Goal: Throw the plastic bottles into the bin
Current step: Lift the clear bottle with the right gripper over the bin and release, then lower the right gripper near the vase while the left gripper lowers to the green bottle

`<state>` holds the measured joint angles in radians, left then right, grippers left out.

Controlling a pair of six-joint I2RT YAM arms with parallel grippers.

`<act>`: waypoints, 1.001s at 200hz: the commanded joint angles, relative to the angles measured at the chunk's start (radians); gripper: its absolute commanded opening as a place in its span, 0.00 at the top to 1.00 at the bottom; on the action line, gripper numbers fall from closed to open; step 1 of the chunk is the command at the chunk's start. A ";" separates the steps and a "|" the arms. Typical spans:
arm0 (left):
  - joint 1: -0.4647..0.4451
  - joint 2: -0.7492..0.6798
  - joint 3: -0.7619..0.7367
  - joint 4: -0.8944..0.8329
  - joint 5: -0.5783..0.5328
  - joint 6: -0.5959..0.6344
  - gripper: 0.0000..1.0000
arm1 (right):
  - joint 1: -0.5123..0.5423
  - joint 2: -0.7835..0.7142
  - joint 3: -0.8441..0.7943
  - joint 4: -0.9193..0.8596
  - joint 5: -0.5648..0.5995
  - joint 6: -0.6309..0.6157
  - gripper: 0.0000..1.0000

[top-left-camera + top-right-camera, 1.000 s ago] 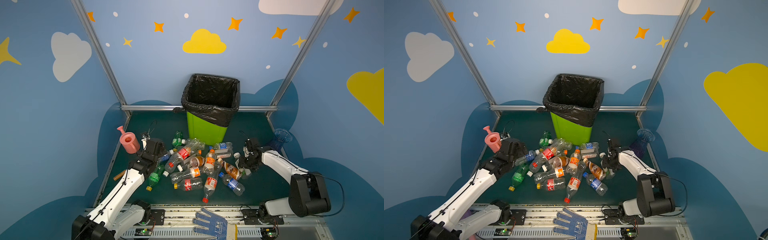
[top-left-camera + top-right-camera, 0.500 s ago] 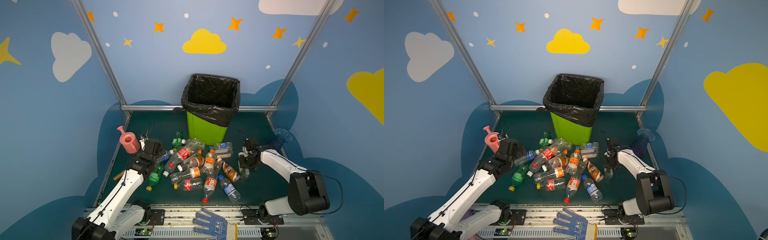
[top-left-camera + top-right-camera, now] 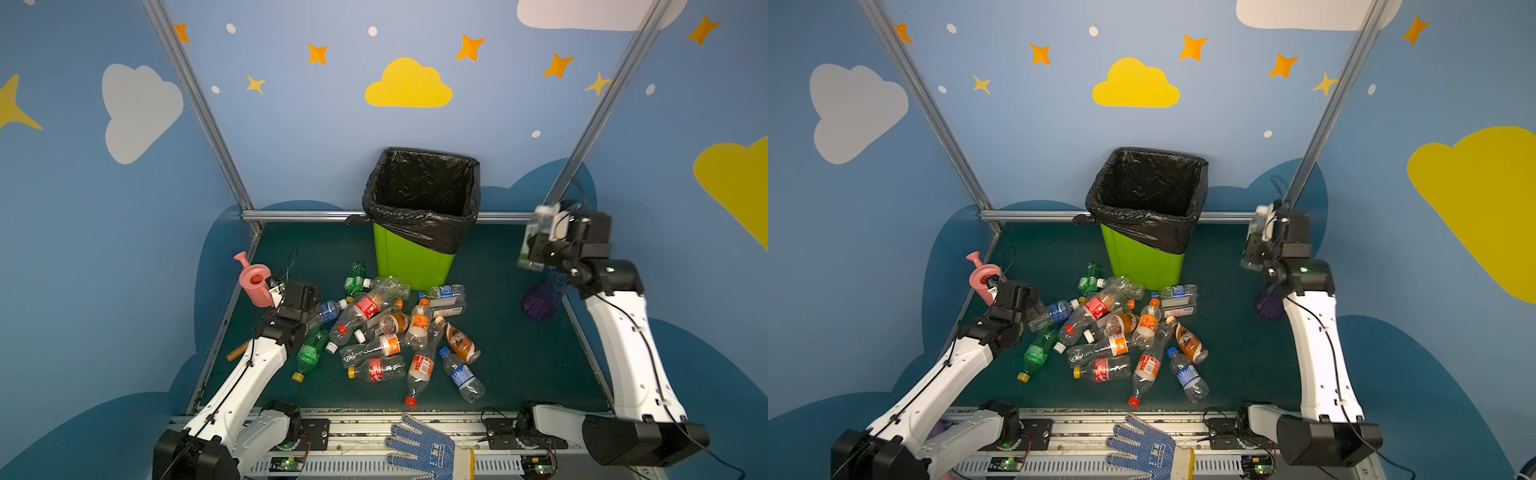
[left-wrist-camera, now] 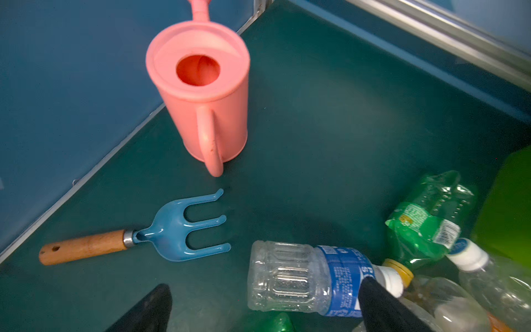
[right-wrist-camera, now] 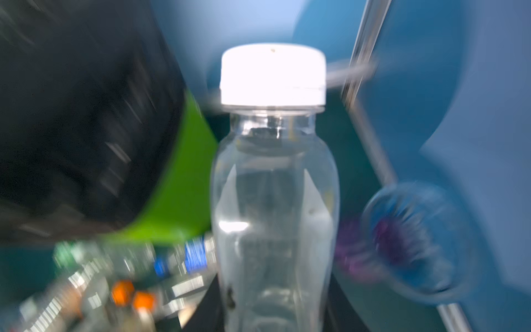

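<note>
I have the right tool (image 3: 536, 243) clamped on a clear white-capped bottle (image 5: 273, 201), high up, right of the bin (image 3: 411, 262). My left tool (image 4: 264, 290) gapes wide, gripping nothing, low beside the other bottles (image 3: 390, 332) heaped mid-bench (image 3: 507, 365).

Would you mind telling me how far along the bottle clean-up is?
Done: no bottle shows inside the bin, though its depth is hidden. In hand: the right gripper holds a clear white-capped bottle raised beside the bin. Remaining: the pile on the table; the open left gripper sits by a blue-labelled bottle.
</note>
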<state>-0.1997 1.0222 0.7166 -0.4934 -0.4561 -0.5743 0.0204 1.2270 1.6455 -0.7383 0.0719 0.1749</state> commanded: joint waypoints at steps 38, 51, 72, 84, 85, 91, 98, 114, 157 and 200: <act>0.042 -0.061 -0.058 -0.059 0.013 -0.071 0.00 | -0.027 -0.031 0.316 0.319 -0.126 0.178 0.68; 0.043 -0.072 -0.064 -0.060 0.013 -0.067 0.00 | -0.009 0.035 0.320 0.379 -0.248 0.247 0.68; 0.045 -0.077 -0.059 -0.071 0.013 -0.065 0.00 | 0.134 0.265 0.436 0.301 -0.358 0.221 0.62; 0.047 -0.079 -0.058 -0.078 0.015 -0.067 0.00 | 0.206 0.453 0.607 0.146 -0.417 0.155 0.59; 0.047 -0.080 -0.057 -0.078 0.015 -0.067 0.00 | 0.211 0.470 0.625 0.122 -0.422 0.149 0.59; 0.048 -0.083 -0.055 -0.082 0.014 -0.068 0.00 | 0.232 0.562 0.749 0.013 -0.438 0.116 0.56; 0.050 -0.084 -0.053 -0.093 0.014 -0.068 0.00 | 0.246 0.652 0.909 -0.099 -0.437 0.093 0.52; 0.052 -0.101 -0.046 -0.114 0.010 -0.064 0.00 | 0.253 0.742 1.169 -0.192 -0.396 0.076 0.25; 0.054 -0.152 -0.049 -0.136 -0.001 -0.060 0.00 | 0.236 0.322 0.637 0.289 -0.242 0.106 0.04; 0.054 -0.152 -0.064 -0.122 0.055 -0.031 0.00 | 0.154 0.114 0.326 0.327 -0.221 0.129 0.02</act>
<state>-0.1505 0.8631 0.6544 -0.5957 -0.4305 -0.6277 0.2207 1.4326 2.0937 -0.5270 -0.1745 0.2840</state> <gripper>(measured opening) 0.998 0.976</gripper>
